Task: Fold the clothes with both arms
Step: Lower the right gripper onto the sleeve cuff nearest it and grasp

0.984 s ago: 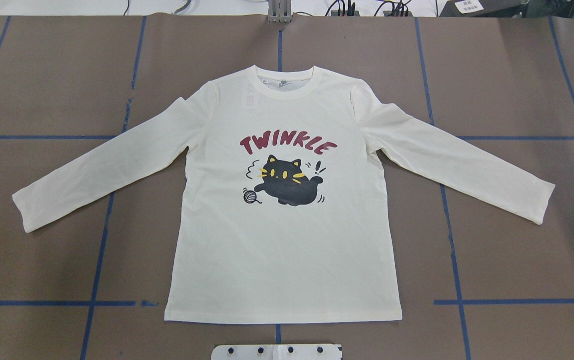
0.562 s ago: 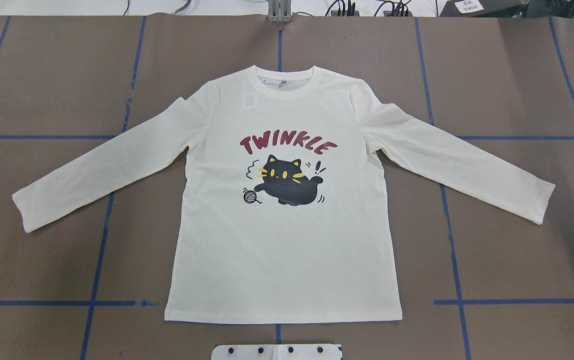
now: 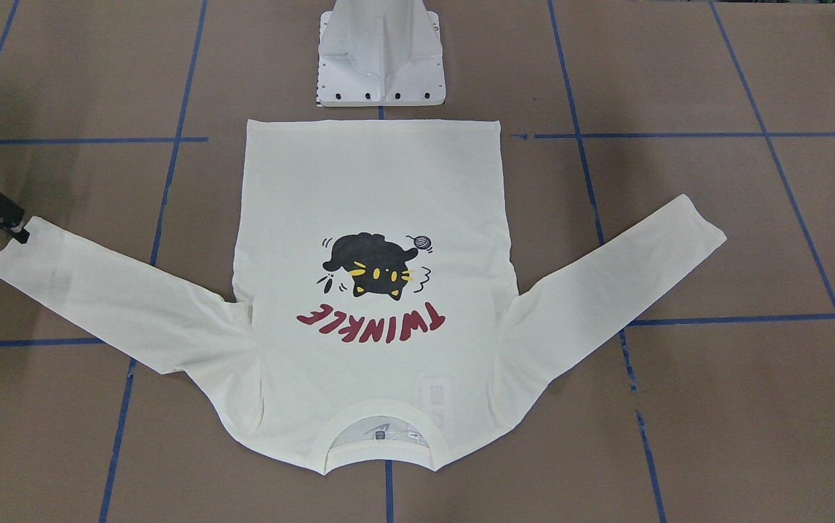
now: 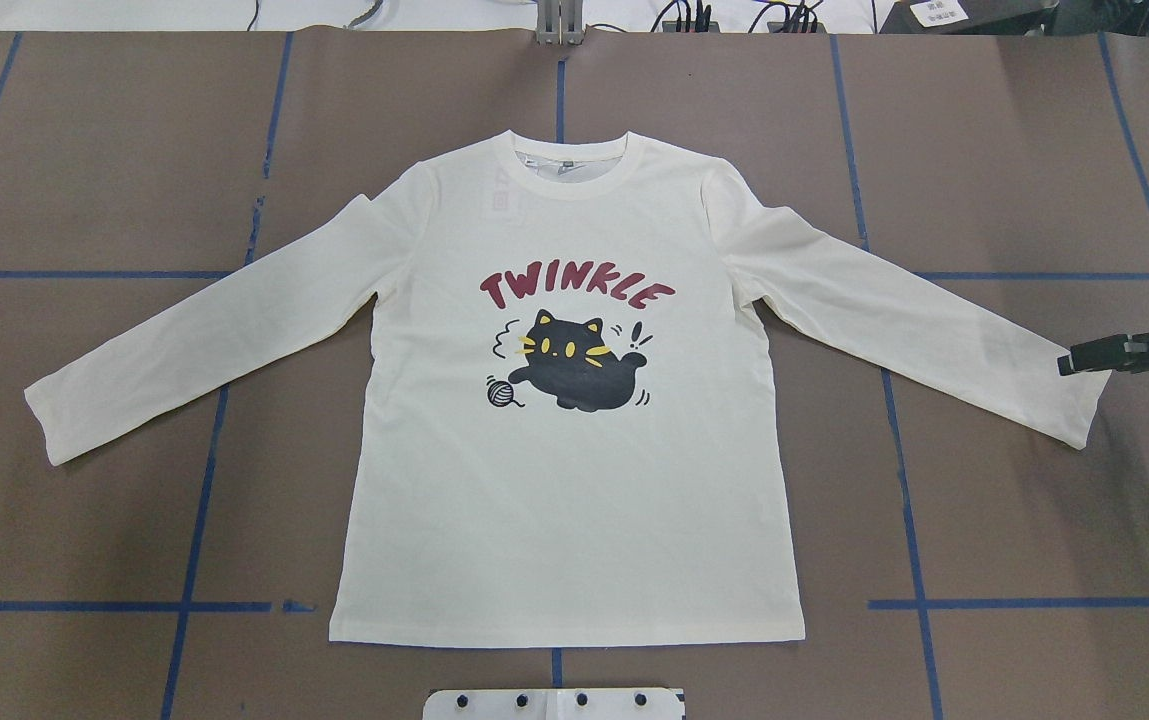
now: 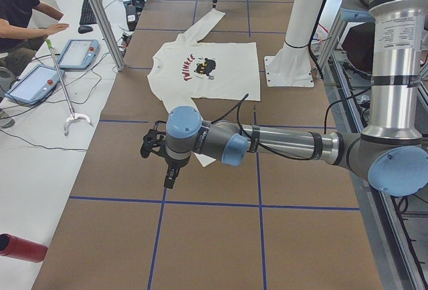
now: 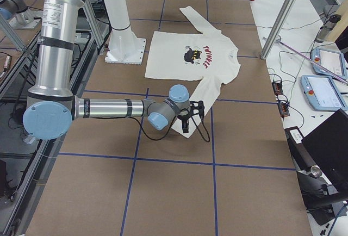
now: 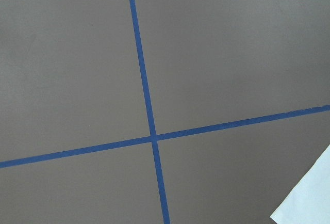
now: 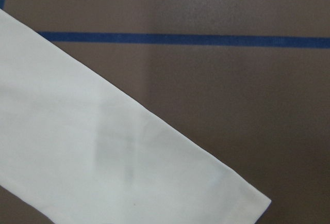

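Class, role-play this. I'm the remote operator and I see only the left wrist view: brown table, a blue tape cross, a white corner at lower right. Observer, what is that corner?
Observer: Probably the left cuff of a cream long-sleeved T-shirt that is spread flat, print up.
Operator: Where is the other arm?
Observer: The right gripper is at the opposite cuff; its jaws stand open.
Operator: Is anyone near?
Observer: A person sits at a white bench beside the table.
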Action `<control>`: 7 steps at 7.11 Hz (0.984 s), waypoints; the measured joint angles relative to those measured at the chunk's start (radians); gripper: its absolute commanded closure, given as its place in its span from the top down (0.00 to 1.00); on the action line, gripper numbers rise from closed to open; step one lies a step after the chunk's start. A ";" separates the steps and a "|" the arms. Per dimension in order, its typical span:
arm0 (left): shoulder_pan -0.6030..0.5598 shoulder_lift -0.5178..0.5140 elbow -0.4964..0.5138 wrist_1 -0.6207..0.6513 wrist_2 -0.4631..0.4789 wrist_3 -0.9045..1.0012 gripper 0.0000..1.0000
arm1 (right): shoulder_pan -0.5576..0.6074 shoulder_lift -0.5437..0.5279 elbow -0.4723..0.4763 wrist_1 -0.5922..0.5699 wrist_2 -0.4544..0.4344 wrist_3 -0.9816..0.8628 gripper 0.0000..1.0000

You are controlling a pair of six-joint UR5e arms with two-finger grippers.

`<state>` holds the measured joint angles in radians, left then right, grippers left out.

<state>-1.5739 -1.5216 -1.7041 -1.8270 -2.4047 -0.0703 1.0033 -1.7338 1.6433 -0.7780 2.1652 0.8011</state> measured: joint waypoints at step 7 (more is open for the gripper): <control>0.000 0.008 0.009 -0.006 -0.022 0.001 1.00 | -0.066 0.003 -0.034 -0.090 -0.015 0.001 1.00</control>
<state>-1.5739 -1.5140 -1.6955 -1.8331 -2.4266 -0.0690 0.9376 -1.7308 1.6089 -0.8678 2.1506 0.8016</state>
